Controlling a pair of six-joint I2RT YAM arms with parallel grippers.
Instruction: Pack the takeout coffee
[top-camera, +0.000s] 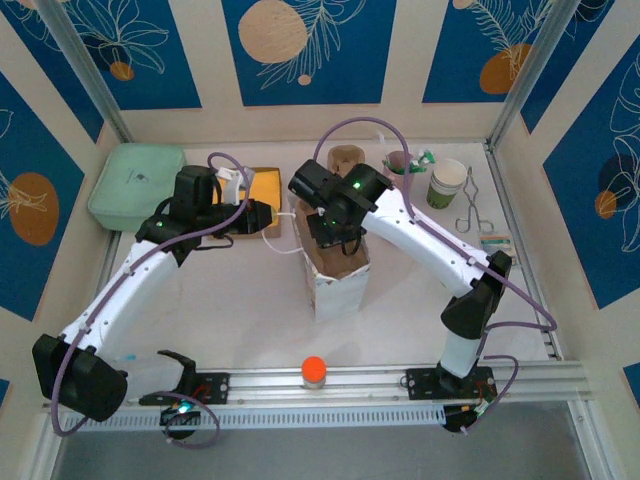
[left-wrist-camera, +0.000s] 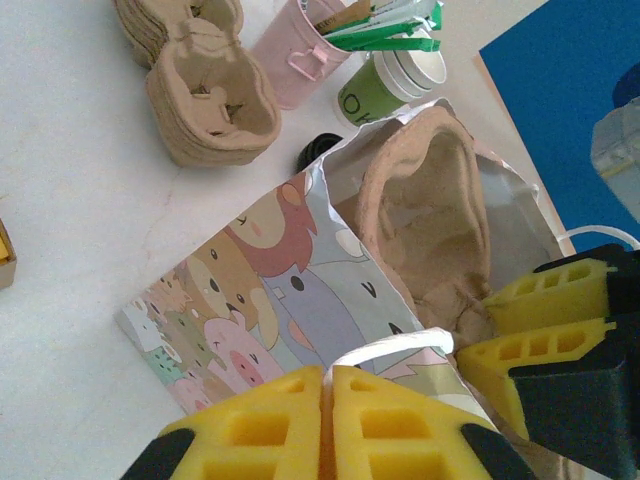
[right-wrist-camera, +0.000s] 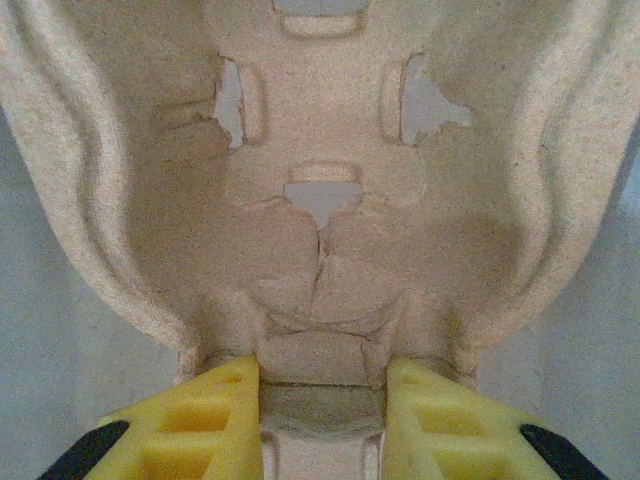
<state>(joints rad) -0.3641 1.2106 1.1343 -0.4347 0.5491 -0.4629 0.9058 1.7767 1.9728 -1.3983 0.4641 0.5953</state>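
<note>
A paper bag (top-camera: 338, 283) printed with cartoon animals (left-wrist-camera: 270, 300) stands open at mid-table. My left gripper (left-wrist-camera: 328, 395) is shut on its white string handle (left-wrist-camera: 400, 345) and holds that side up; from above it (top-camera: 266, 216) sits just left of the bag. My right gripper (right-wrist-camera: 322, 400) is part open around the middle ridge of a brown pulp cup carrier (right-wrist-camera: 320, 200), which stands inside the bag (left-wrist-camera: 430, 200). In the top view this gripper (top-camera: 335, 240) hangs over the bag mouth. A black round lid (left-wrist-camera: 318, 150) peeks out behind the bag.
Behind the bag are a stack of pulp carriers (left-wrist-camera: 205, 95), a pink cup with straws (left-wrist-camera: 298, 55) and lidless green cups (top-camera: 447, 185). Metal tongs (top-camera: 470, 205) lie at the right. A pale green box (top-camera: 135, 185) sits back left, beside a yellow item (top-camera: 264, 185).
</note>
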